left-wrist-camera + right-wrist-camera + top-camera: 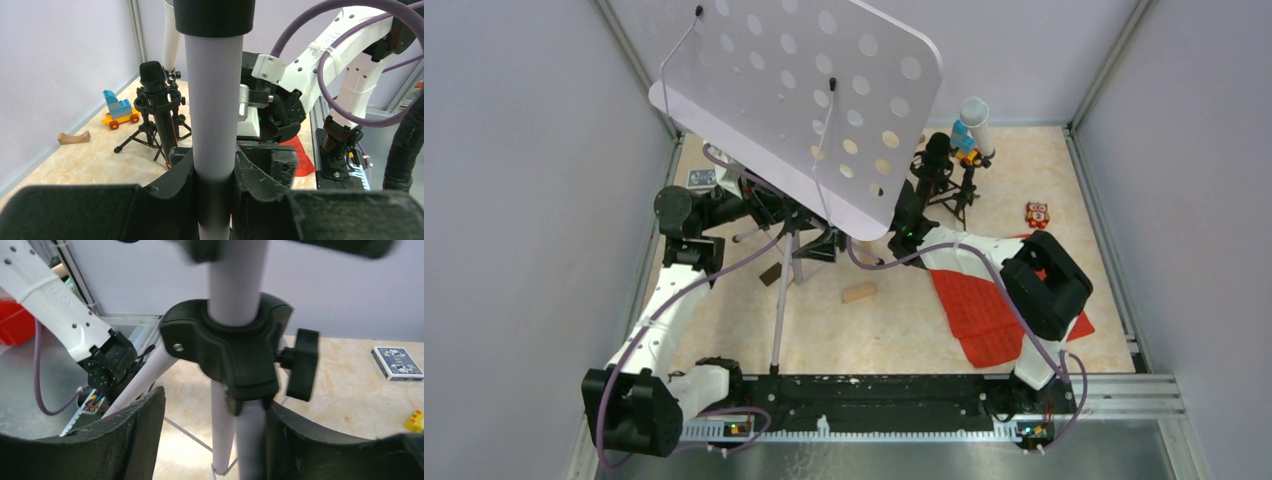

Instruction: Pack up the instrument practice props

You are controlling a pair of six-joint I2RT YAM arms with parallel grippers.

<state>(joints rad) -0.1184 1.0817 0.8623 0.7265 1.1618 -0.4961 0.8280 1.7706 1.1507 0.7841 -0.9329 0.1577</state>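
Observation:
The grey perforated music-stand plate (794, 100) tilts above its silver tripod (782, 310). My left gripper (769, 208) (215, 192) is shut on the stand's pole (215, 100). My right gripper (832, 245) (215, 415) is open, its jaws on either side of the pole just under the black tripod hub (235, 350). The black microphone (937, 155) (152, 95) stands in its shock mount on the small black tripod (145, 137). The white tube (977, 125) (171, 40) stands behind it. The red cloth lies under my right arm.
A blue-and-orange toy car (119, 110) sits by the microphone. Wooden blocks (859, 292) (74, 137) lie on the floor. A small red toy (1037, 214) is at the right, a card box (701, 178) (398, 362) at the back left. Grey walls close in three sides.

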